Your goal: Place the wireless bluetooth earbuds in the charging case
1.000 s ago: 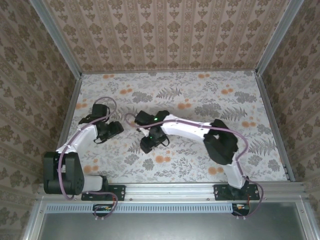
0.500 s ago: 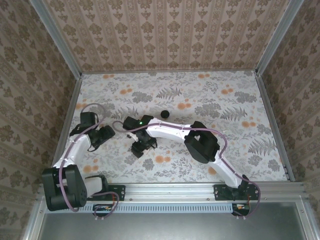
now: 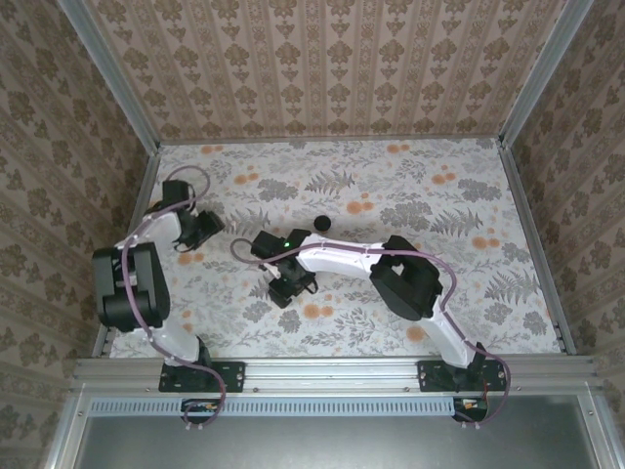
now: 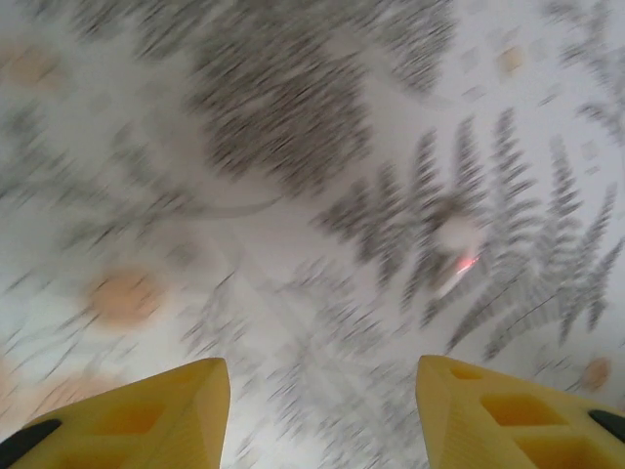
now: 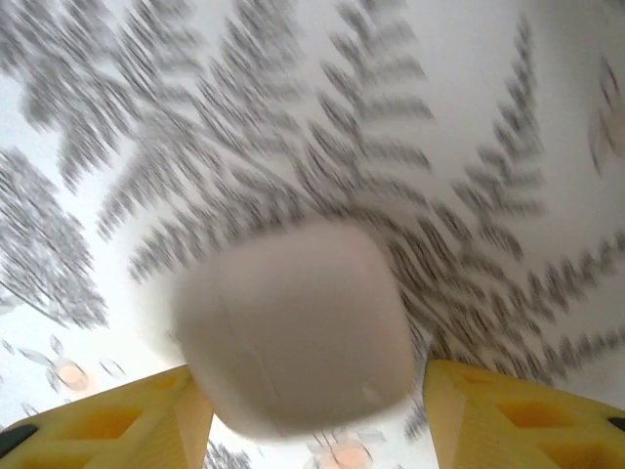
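A small black round puck lies on the floral cloth beyond the right arm, clear of both grippers. One earbud is in view. My right gripper (image 3: 291, 285) hovers low near the cloth's middle left. In the right wrist view it (image 5: 314, 369) stands open, and the white rounded-square charging case (image 5: 293, 332) lies blurred between its yellow fingertips, with a gap on the right side. My left gripper (image 3: 203, 227) is at the far left; its (image 4: 320, 366) yellow fingers are open with bare cloth between them.
A small pale blurred earbud with a red glint (image 4: 459, 246) lies on the cloth ahead of the left fingers. The left wall rail (image 3: 127, 234) runs close beside the left arm. Both wrist views are smeared by motion.
The left arm has swung back toward the far left. The right gripper has come down, uncovering the black puck behind it.
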Tool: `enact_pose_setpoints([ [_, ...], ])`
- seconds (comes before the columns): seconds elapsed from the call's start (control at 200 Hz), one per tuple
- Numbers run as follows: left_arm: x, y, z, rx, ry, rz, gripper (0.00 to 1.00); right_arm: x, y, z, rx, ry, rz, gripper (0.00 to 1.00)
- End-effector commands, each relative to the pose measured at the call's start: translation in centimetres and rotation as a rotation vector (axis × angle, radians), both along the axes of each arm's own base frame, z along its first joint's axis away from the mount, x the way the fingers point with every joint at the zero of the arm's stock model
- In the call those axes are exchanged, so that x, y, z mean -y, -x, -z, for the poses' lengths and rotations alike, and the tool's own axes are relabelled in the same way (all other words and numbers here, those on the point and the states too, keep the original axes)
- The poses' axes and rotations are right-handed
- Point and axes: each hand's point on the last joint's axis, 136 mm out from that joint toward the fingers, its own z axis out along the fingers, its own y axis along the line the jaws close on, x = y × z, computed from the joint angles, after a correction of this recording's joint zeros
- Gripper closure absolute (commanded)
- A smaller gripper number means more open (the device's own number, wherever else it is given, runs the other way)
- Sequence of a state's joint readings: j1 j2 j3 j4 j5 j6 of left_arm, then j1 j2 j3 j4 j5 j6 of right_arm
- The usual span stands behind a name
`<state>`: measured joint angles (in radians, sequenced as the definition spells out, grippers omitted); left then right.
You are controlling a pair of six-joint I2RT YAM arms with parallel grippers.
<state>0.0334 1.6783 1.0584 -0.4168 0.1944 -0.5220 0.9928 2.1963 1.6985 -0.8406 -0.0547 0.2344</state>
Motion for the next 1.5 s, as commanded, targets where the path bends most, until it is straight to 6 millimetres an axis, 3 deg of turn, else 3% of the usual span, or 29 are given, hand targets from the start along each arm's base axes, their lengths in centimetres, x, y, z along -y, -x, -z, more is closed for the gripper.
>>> enact_pose_setpoints([
  [0.0,1.6,-1.7,-0.2,-0.018,-0.065,0.079,0.49,2.3,-0.6,-0.8,0.018,0.01,0.098,0.41],
  [0.17,3.4,-3.2,1.4,-0.073,-0.094,0.141,0.56,4.4,-1.0,-0.8,0.018,0.001,0.175,0.41],
  [0.37,3.8,-3.3,3.0,-0.128,-0.163,0.177,0.62,6.6,-0.4,-0.7,0.014,0.002,0.212,0.41],
  [0.615,4.1,-3.2,4.1,-0.163,-0.198,0.202,0.68,7.4,0.0,-1.6,0.028,-0.009,0.22,0.41],
  [0.895,4.3,-3.2,4.3,-0.17,-0.228,0.235,0.82,7.9,-0.4,-3.3,0.07,-0.025,0.227,0.41],
  [1.2,5.0,-2.4,3.5,-0.156,-0.271,0.28,0.91,9.2,-0.8,-4.6,0.1,-0.055,0.274,0.42],
  [1.36,6.6,-1.3,2.9,-0.143,-0.279,0.318,0.92,10.9,-1.4,-5.7,0.127,-0.089,0.341,0.42],
  [1.495,9.2,0.1,2.2,-0.12,-0.27,0.363,0.92,13.0,-2.2,-6.6,0.143,-0.123,0.416,0.42],
])
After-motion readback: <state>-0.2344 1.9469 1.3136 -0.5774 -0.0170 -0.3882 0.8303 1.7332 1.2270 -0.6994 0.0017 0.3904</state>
